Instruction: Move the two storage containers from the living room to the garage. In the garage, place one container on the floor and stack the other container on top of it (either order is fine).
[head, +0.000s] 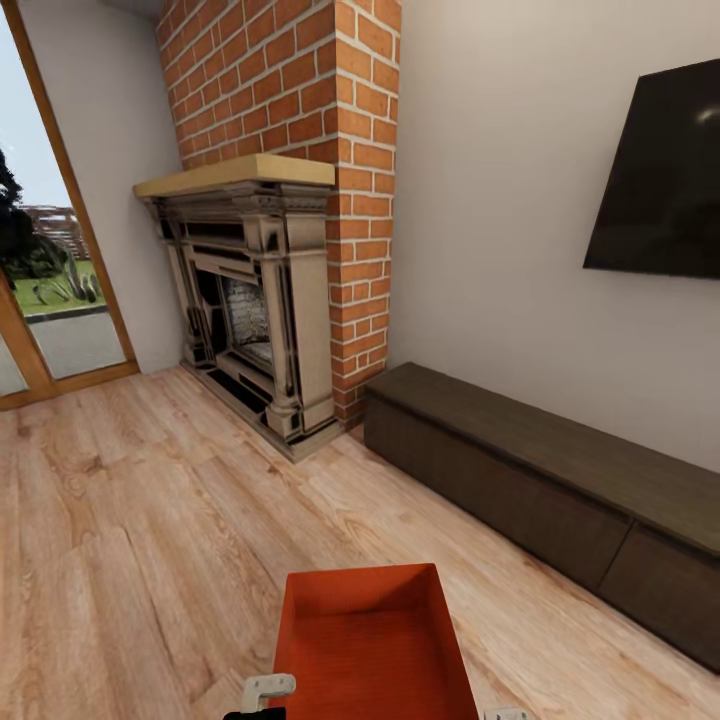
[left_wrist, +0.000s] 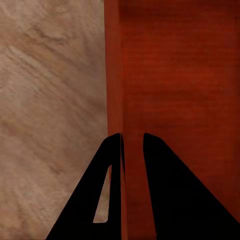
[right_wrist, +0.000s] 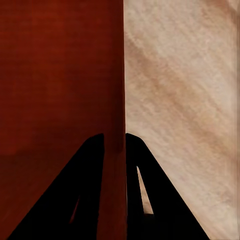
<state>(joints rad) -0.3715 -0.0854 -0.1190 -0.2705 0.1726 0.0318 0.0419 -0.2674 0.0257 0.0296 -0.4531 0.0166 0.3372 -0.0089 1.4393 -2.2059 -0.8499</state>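
An orange-red storage container (head: 372, 640) hangs low in front of me over the living room's light wood plank floor (head: 130, 540). In the left wrist view my left gripper (left_wrist: 132, 136) is shut on the container's thin side wall (left_wrist: 116, 75), one finger on each face. My right gripper (right_wrist: 115, 136) is shut the same way on the opposite wall (right_wrist: 118, 75). Pale parts of both wrists show at the container's near corners (head: 266, 690) in the head view. The container's inside looks bare.
A brick fireplace (head: 270, 300) with a wooden mantel stands ahead. A long dark low cabinet (head: 550, 480) runs along the right wall under a black wall screen (head: 665, 170). Wood-framed glass doors (head: 50, 260) are at the far left.
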